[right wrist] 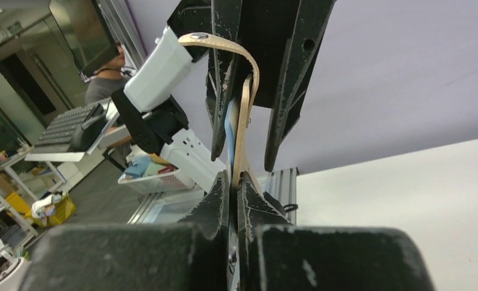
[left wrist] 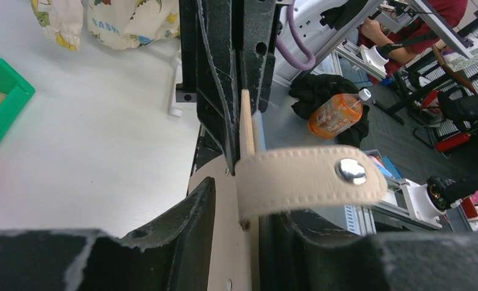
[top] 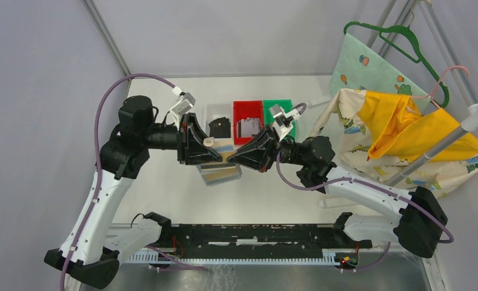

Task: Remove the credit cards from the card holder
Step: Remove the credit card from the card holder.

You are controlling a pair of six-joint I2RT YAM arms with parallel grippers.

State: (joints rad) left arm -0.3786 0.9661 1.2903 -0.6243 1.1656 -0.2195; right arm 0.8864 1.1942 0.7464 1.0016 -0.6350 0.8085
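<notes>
mid-table, your right gripper [right wrist: 235,180] is pinched tight on one edge of the card holder [top: 220,174], which hangs above the table. your left gripper [left wrist: 239,209] straddles the opposite edge, jaws narrowly apart, beside the snap tab [left wrist: 309,179]. farther back, a black card [top: 220,128] lies in the white bin [top: 219,108] and a grey card [top: 248,128] in the red bin [top: 247,104].
</notes>
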